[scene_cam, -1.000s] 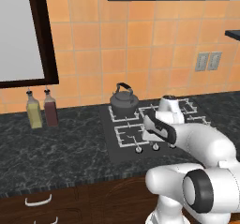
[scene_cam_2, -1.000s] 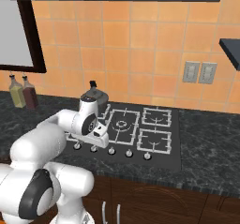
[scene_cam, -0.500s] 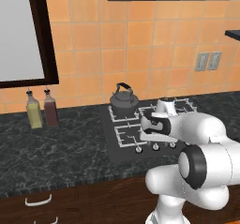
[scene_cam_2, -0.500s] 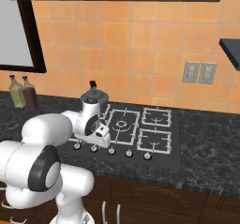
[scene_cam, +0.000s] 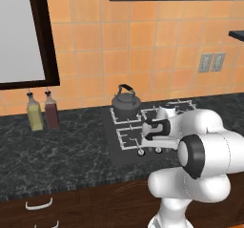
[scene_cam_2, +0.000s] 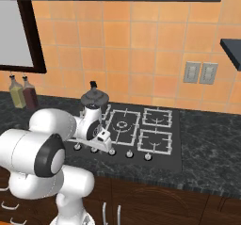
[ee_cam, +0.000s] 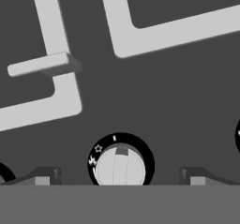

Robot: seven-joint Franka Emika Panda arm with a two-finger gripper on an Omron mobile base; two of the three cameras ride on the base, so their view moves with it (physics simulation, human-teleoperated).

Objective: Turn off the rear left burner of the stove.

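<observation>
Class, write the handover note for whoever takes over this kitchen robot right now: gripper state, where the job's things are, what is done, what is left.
Gripper: open, fingertips either side of a silver knob in the stove's front row, not closed on it.
Rear left burner: the kettle stands on it.
Done: arm brought low over the knob row.
Left: whether this knob governs the rear left burner cannot be told from here; confirm, close on it, turn it to off.
</observation>
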